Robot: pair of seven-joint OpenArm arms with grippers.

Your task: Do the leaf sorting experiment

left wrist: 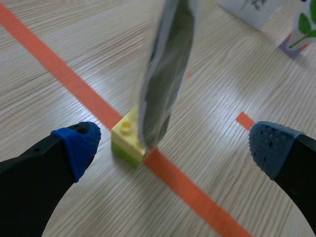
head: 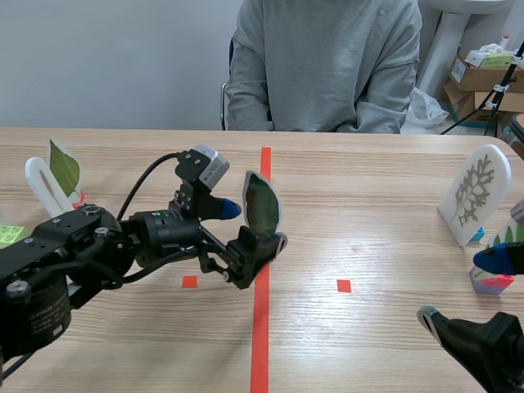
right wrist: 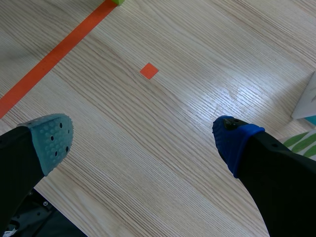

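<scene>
Left hand [left wrist: 175, 143] hangs low over the surface [left wrist: 44, 106] with fingers [left wrist: 76, 143] spread wide and touching nothing, the laminated leaf [left wrist: 165, 74] standing upright in its yellow-green brick [left wrist: 126, 140] on the orange-red line [left wrist: 74, 81] just ahead, between them.

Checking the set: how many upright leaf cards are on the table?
4. Green leaf card beside a white card, far left; laminated dark leaf card on the red centre line; white card with pale branching leaf, right; small leaf card on purple block, far right, partly hidden.
</scene>
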